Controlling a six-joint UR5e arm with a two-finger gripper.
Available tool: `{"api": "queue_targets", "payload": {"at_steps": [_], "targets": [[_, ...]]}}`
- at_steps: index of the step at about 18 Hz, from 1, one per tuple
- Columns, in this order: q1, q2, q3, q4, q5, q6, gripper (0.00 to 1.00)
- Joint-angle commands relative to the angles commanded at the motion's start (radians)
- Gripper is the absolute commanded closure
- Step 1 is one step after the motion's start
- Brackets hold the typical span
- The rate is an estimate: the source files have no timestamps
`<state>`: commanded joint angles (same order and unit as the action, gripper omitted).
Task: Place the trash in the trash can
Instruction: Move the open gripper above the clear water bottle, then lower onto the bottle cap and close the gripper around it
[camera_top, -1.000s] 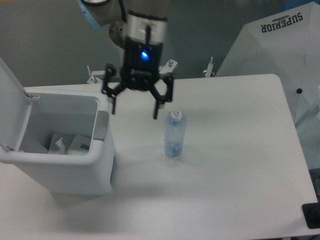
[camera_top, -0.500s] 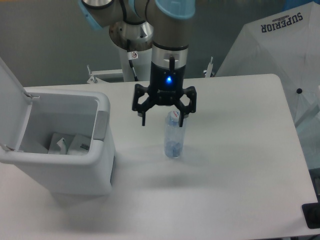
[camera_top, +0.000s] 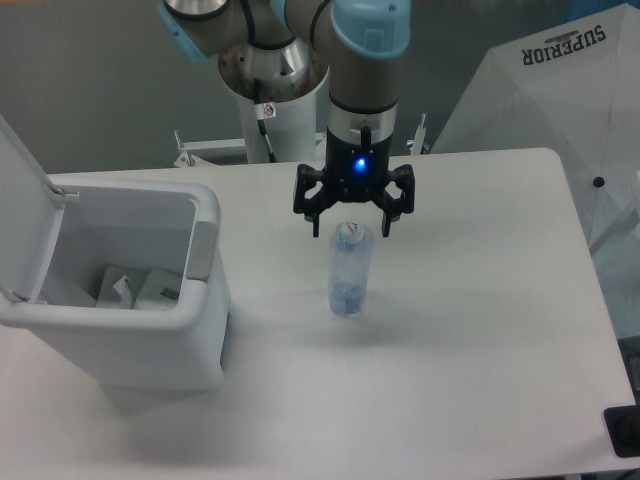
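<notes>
Your claw (camera_top: 350, 230) hung spread wide and empty directly above the upright bottle (camera_top: 349, 270) at mid-desk (camera_top: 480, 330), fingers either side of its white cap. At nine o'clock the trash can (camera_top: 120, 300) stood open, its lid cut off by the frame; white items inside were hard to identify.

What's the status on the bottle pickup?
Gripper open, hovering just above the bottle's cap, not gripping. Bottle upright on the table, right of the trash can. Can lid up, packet already inside. Nothing blocking.
</notes>
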<state>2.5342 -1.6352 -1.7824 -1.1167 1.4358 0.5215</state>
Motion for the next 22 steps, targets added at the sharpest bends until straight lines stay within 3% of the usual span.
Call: {"api": "queue_targets", "payload": {"at_steps": [4,6,10,16,22], "targets": [[0.0,0.002,-0.022,0.0,0.031,0.028,0.0],[-0.002,-0.002,-0.023,-0.002,0.043,0.029,0.07],[-0.003,-0.011,-0.019,-0.003,0.041,0.028,0.25],[-0.005,-0.014,-0.019,-0.002,0.037,0.029,0.68],[-0.003,-0.012,-0.006,0.002,0.035,0.029,0.84]]}}
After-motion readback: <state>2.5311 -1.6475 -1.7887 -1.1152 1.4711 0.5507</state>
